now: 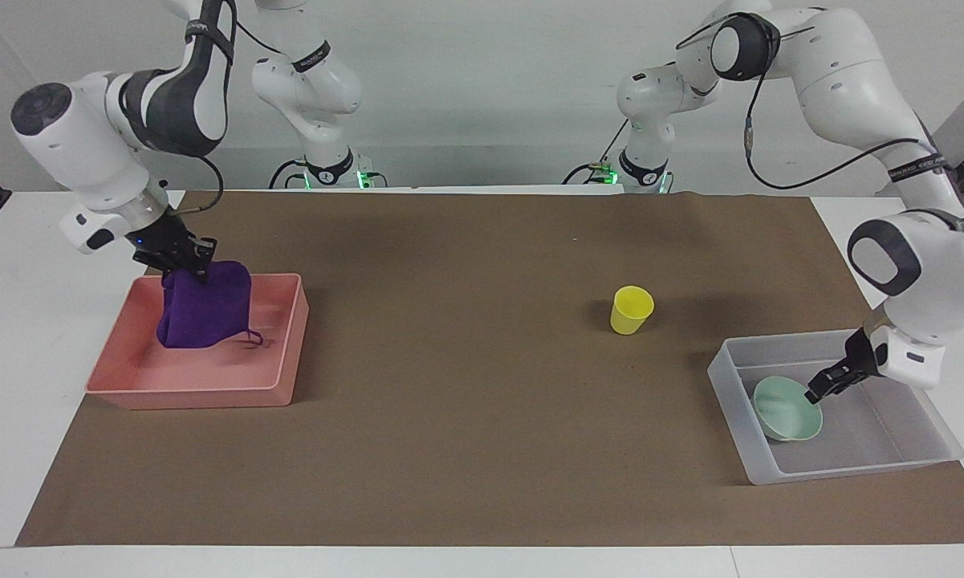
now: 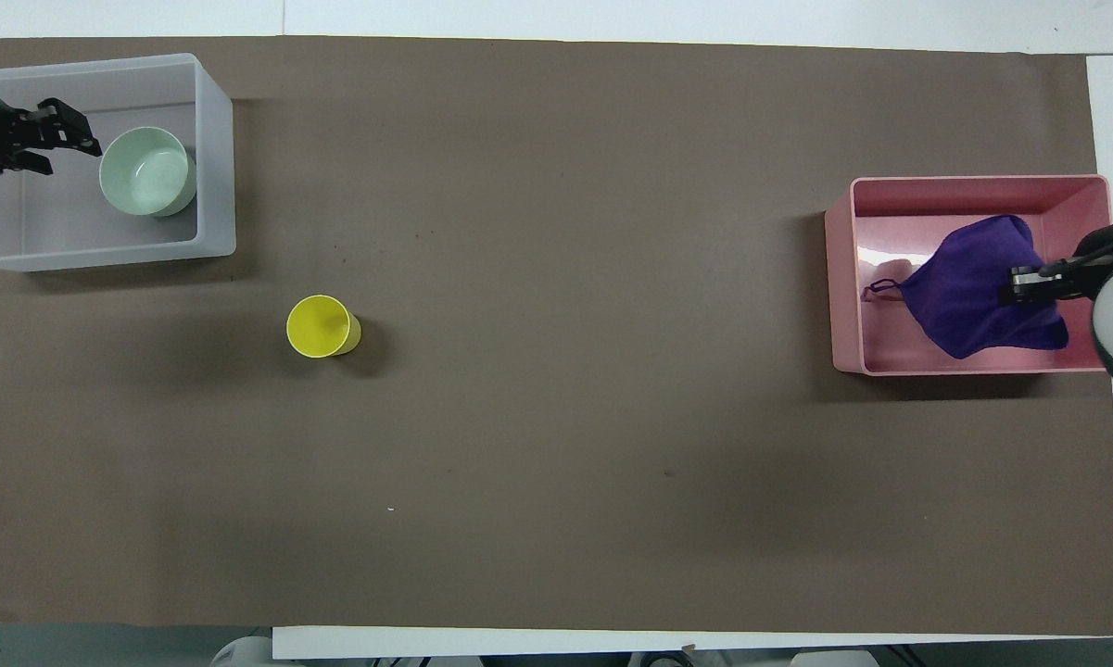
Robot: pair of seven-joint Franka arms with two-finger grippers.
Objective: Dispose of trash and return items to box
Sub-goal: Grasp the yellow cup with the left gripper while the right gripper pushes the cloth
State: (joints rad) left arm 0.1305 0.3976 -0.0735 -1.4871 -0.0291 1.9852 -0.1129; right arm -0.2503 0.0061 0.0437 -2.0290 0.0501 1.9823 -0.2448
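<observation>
Purple rag hangs pinched in your right tool, over the pink tray.
Release it next; your left tool, spread, sits beside the bowl.

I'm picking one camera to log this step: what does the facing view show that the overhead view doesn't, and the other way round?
Only the facing view shows both whole arms. Only the overhead view looks straight down into the yellow cup. Both show the mint bowl in the clear tub beside the left gripper.
</observation>
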